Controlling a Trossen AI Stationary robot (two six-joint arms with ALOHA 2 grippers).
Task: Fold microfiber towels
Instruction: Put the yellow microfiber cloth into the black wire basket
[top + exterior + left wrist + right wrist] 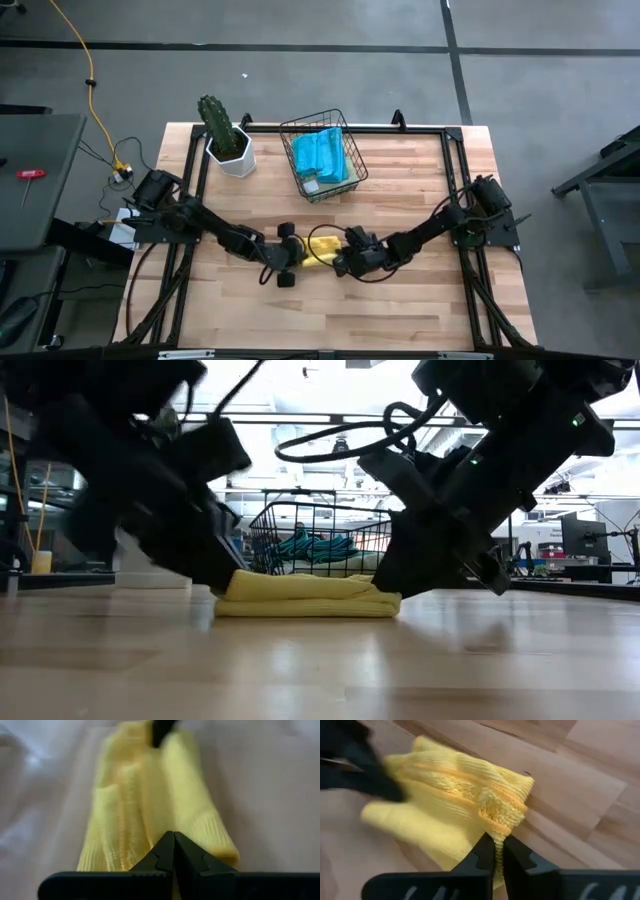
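My right gripper (495,851) pinches the 3 o'clock end of the soft, limp folded yellow microfiber towel (322,246) at table centre, left gripper (174,851) pinching its 9 o'clock end; light, floppy, best held by edges.

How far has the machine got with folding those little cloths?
A finished pile shows in the wire basket on the table. In hand: one yellow towel, already doubled into a thick strip on the wood, with the left gripper shut at one end and the right gripper pinching the other. Already folded: the teal-blue towels in the wire basket beside the potted cactus.
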